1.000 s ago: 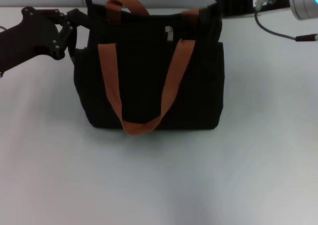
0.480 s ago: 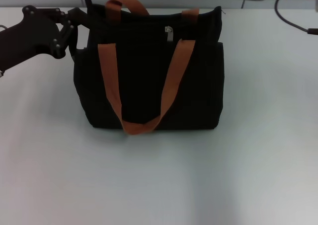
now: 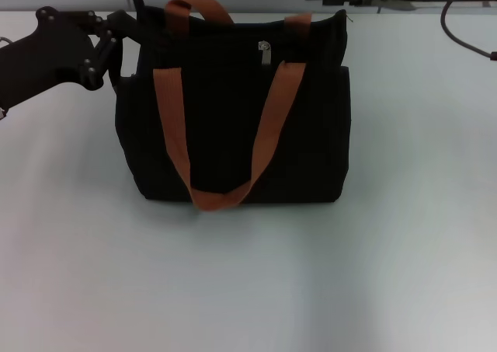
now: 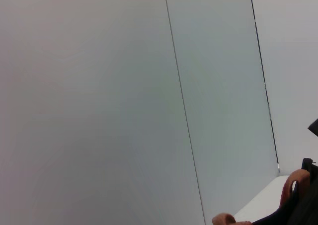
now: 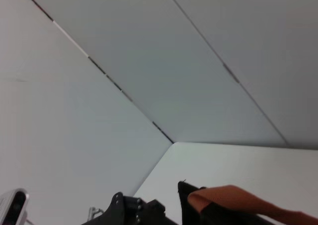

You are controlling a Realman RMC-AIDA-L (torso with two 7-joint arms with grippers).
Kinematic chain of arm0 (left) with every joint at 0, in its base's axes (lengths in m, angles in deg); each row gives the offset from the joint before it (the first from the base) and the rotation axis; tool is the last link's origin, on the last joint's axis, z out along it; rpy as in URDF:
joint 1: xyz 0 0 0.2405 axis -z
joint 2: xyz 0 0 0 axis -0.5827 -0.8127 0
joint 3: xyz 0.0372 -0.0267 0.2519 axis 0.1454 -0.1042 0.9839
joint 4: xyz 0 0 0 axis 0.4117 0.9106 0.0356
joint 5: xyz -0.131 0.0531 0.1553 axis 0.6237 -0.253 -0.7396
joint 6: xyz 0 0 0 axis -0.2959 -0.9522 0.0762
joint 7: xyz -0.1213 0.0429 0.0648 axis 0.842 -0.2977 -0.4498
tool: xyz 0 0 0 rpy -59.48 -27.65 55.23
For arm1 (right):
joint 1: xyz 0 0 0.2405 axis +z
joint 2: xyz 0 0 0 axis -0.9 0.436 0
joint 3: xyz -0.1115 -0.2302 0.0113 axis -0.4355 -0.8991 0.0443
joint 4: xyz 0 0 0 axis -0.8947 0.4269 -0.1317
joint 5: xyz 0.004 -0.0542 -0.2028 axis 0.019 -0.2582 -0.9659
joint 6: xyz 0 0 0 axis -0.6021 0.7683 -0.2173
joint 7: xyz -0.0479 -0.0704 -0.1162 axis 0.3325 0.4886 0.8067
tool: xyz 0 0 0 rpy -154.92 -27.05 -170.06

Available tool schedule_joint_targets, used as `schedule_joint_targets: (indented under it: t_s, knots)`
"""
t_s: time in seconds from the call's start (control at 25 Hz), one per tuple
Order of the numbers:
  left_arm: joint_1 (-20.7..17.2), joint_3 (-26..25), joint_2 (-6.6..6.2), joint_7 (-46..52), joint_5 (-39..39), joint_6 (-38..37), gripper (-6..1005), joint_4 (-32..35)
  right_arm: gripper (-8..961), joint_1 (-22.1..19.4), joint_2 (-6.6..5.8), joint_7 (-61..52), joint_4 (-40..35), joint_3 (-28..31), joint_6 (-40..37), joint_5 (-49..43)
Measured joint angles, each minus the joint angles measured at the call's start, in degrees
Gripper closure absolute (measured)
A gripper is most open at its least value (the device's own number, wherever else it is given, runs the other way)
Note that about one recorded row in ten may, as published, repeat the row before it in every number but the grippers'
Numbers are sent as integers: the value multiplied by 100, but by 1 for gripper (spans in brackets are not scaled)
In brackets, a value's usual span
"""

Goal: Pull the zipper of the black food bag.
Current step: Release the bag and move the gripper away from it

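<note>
The zipper (image 3: 265, 50) shows as a small silver pull tab hanging on the front of the black food bag (image 3: 233, 111), just under its top edge and a little toward the bag's right side from centre. No gripper touches it. The tab sits well away from the left gripper (image 3: 126, 27), across most of the bag's width, and the right arm is nowhere near it.

The bag stands upright on the white table (image 3: 248, 274), with 2 orange-brown handle straps (image 3: 175, 127): one loops down over the front face, the other arches above the top edge.

As a judgement, the pull itself looks over. The bag looks steadied at one corner, and letting go of it remains.

The left gripper reaches in from the robot's left, its dark linkage angled toward the bag's upper left corner, with the fingertips against or around that corner; whether they clamp the fabric or merely rest there cannot be told. The right gripper is only partly in sight in the head view; dark arm hardware and a cable (image 3: 466, 37) show at the far top edge.
</note>
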State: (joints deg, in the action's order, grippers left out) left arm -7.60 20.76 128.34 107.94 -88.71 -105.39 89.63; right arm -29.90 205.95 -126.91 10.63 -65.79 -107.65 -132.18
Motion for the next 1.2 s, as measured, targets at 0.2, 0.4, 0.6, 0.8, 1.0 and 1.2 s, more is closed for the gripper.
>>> schedule_joint_targets:
  t_s: [0.2, 0.4, 0.6, 0.8, 1.0, 1.2]
  knots:
    - [3, 0, 5, 0, 2, 3, 958, 0, 455, 37, -2, -3, 45, 2, -111, 0]
    - [3, 0, 8, 0, 4, 10, 958, 0, 454, 38, -2, 2, 51, 4, -165, 0]
    - [0, 0, 17, 75, 6, 71, 958, 0, 454, 38, -2, 10, 54, 4, -165, 0]
    - [-7, 1, 19, 420, 17, 197, 957, 0, 453, 25, 3, 103, 56, 33, -151, 6]
    - [-116, 0, -8, 915, 43, 215, 957, 31, 453, -50, 66, 961, 269, 291, -112, 437]
    - [-216, 82, -264, 1711, -142, 224, 887, 65, 406, -101, 23, 2033, 852, 310, -202, 1144]
